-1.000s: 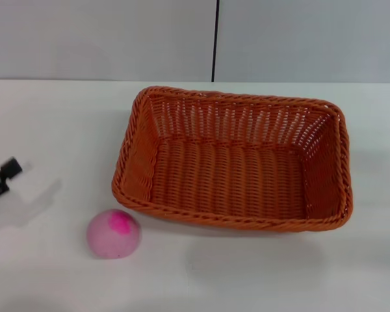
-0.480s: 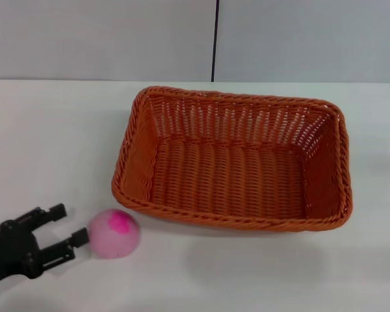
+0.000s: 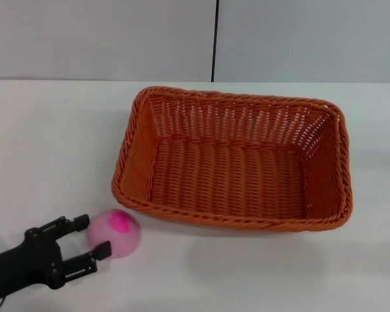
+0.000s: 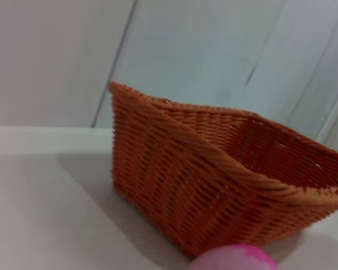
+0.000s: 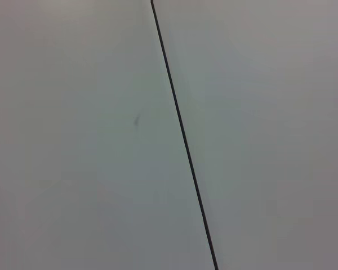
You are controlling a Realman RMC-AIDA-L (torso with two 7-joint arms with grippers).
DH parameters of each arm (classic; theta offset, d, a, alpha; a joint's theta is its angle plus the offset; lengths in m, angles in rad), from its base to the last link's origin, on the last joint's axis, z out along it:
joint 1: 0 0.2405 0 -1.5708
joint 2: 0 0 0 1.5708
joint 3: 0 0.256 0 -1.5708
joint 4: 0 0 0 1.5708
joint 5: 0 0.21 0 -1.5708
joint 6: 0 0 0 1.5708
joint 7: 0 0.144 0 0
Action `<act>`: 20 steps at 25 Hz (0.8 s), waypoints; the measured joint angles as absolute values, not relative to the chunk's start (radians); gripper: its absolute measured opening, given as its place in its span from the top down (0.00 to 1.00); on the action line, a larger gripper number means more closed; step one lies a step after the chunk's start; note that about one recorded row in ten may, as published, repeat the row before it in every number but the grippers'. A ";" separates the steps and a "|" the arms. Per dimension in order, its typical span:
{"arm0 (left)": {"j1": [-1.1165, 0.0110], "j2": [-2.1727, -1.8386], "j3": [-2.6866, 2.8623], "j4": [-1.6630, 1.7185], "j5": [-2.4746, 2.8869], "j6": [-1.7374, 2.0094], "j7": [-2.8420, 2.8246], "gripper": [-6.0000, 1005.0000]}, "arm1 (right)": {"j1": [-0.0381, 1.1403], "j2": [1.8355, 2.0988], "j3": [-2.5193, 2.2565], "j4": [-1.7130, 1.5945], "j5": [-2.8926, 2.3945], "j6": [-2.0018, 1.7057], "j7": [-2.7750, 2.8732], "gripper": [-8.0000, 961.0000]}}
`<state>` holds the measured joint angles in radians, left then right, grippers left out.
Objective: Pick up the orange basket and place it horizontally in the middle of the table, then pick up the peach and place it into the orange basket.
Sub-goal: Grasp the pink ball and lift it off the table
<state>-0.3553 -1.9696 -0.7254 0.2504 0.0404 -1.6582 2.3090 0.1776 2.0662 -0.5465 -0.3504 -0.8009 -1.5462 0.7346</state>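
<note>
The left hand (image 3: 91,237) sits at the lower left of the head view, fingers spread to either side of the peach (image 3: 115,233), low on the counter (image 3: 52,143) so the fruit lies between them before they squeeze; whether a fingertip already touches it is hard to tell. The basket (image 3: 231,159) lies flat with its long side across the middle of the frame, just beyond the peach, open side up and ready to receive it. The right hand is out of view.
</note>
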 joint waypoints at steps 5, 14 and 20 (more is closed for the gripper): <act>-0.358 -1.987 -0.689 0.248 0.039 -1.652 2.309 0.21 | 0.173 2.066 -0.546 -0.349 -0.801 -1.545 0.734 0.39; -0.374 -2.004 -0.673 0.253 0.034 -1.616 2.279 0.21 | 0.167 2.068 -0.550 -0.336 -0.802 -1.534 0.734 0.39; -0.371 -2.004 -0.681 0.248 0.013 -1.611 2.272 0.47 | 0.159 2.068 -0.548 -0.336 -0.802 -1.534 0.733 0.39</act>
